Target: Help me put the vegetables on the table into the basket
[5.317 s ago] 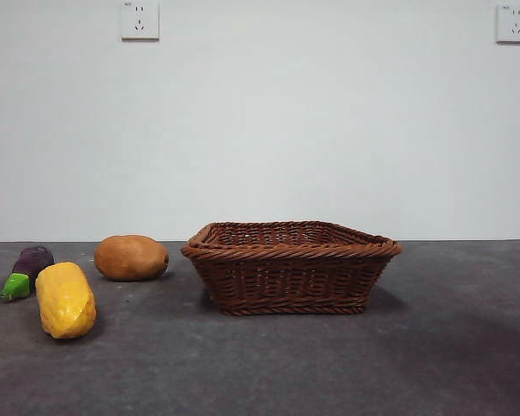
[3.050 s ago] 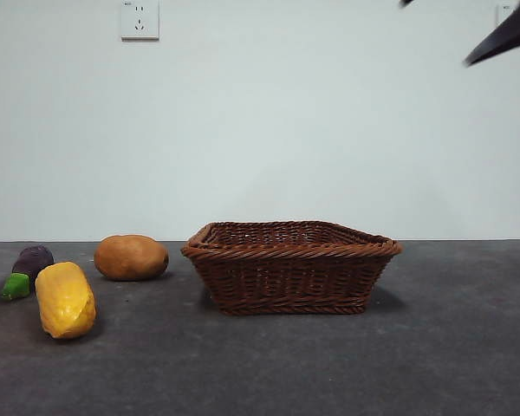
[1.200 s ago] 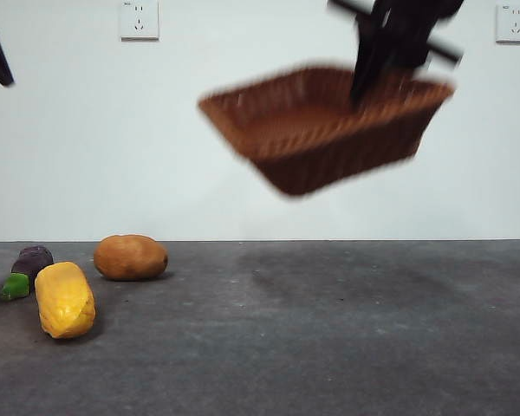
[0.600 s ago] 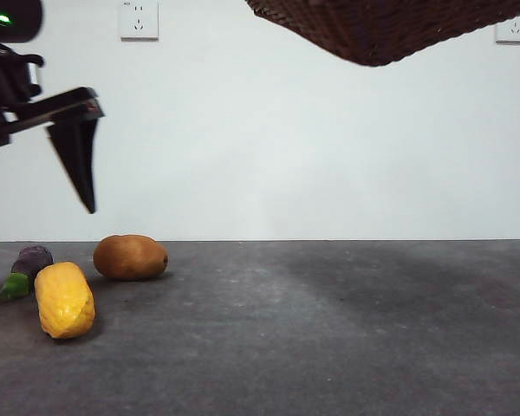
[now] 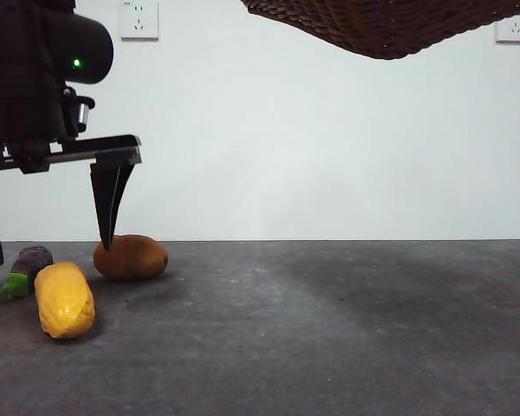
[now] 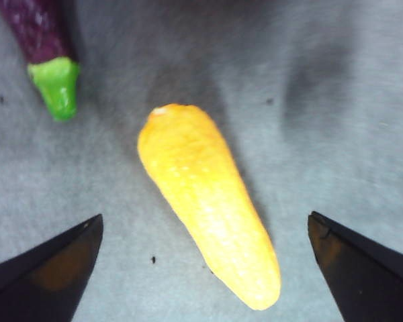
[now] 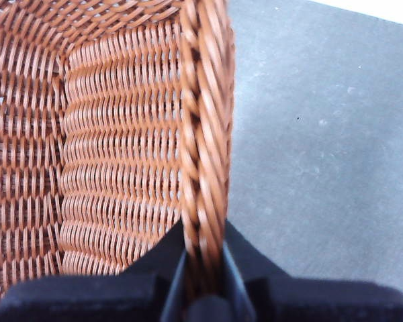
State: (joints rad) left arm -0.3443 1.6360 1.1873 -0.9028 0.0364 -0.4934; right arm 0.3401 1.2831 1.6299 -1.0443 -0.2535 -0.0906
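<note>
Reddish-brown woven wicker basket [image 5: 386,26] is airborne at the top of the front view, only its underside showing. Right end effector [image 7: 203,268] is clamped on the braided rim, one jaw inside the wall, one outside. The part of the basket interior visible in the right wrist view holds nothing.

All three vegetables sit on the dark grey speckled surface [image 5: 347,329]: bumpy yellow corn-like oblong [image 5: 65,300] nearest the camera, small dark-purple eggplant with green cap [image 5: 26,269] just beside it, smooth brown oval potato [image 5: 131,256] behind, near the corn.

Left end effector [image 6: 201,268] hangs above the corn with jaws spread wide, corn lying between them, no contact. One jaw tip overlaps the potato in the front view.
</note>
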